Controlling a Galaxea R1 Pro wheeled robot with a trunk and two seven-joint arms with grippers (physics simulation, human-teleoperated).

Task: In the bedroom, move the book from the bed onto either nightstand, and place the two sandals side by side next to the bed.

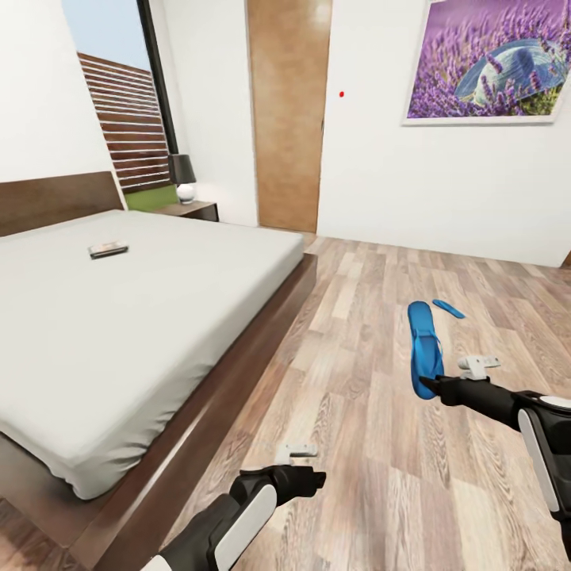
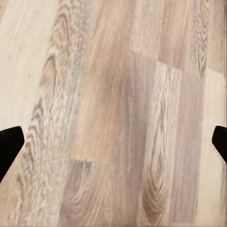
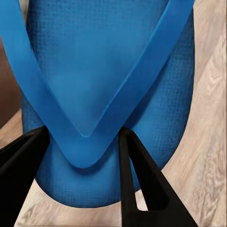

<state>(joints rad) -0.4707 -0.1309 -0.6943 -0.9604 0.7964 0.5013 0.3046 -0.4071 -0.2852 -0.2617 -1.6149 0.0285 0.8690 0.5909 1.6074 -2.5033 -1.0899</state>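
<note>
My right gripper (image 1: 428,388) is shut on the toe end of a bright blue sandal (image 1: 424,346), which hangs above the wooden floor. Up close, that sandal (image 3: 109,80) has its strap between my black fingers (image 3: 142,179). The other blue sandal (image 1: 449,308) lies flat on the floor farther off. The book (image 1: 108,251) rests on the off-white mattress of the bed (image 1: 159,317), near the headboard. A dark nightstand (image 1: 193,209) with a lamp stands beyond the bed. My left gripper (image 1: 317,478) hovers open over bare floor, its fingertips (image 2: 10,144) wide apart.
A wooden door (image 1: 289,111) stands behind the bed's far corner, and a lavender picture (image 1: 484,59) hangs on the white wall. The bed's low brown frame (image 1: 238,388) runs along the floor to my left. Open floorboards (image 1: 373,444) spread between the bed and my arms.
</note>
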